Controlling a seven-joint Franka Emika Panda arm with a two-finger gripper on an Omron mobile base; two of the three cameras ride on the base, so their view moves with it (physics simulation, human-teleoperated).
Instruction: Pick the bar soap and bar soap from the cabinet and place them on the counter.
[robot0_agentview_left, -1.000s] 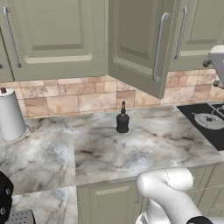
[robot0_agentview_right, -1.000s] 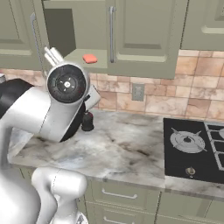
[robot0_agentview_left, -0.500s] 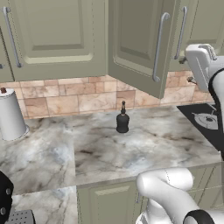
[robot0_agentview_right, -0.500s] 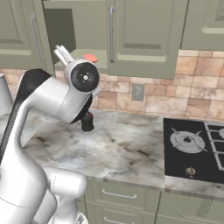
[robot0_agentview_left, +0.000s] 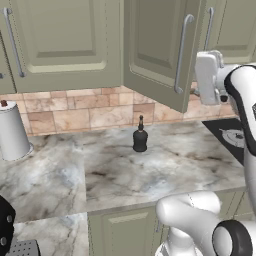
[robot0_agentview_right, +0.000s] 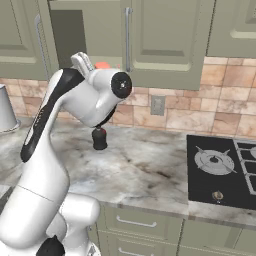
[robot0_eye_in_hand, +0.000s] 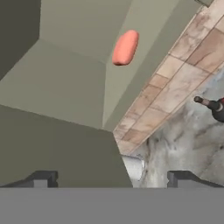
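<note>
Grey-beige marble-pattern table (robot0_agentview_left: 115, 175) carries a small black bottle (robot0_agentview_left: 140, 141) standing upright near the tile backsplash, a white cylindrical canister (robot0_agentview_left: 12, 131) at far left. Plain inner cabinet shelf (robot0_eye_in_hand: 78, 52) carries a flat rounded salmon-orange bar soap (robot0_eye_in_hand: 125, 47).

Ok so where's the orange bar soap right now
The salmon-orange bar soap lies on the shelf inside the open cabinet, upper middle of the hand view; in the right base view it peeks out just behind the arm.
</note>
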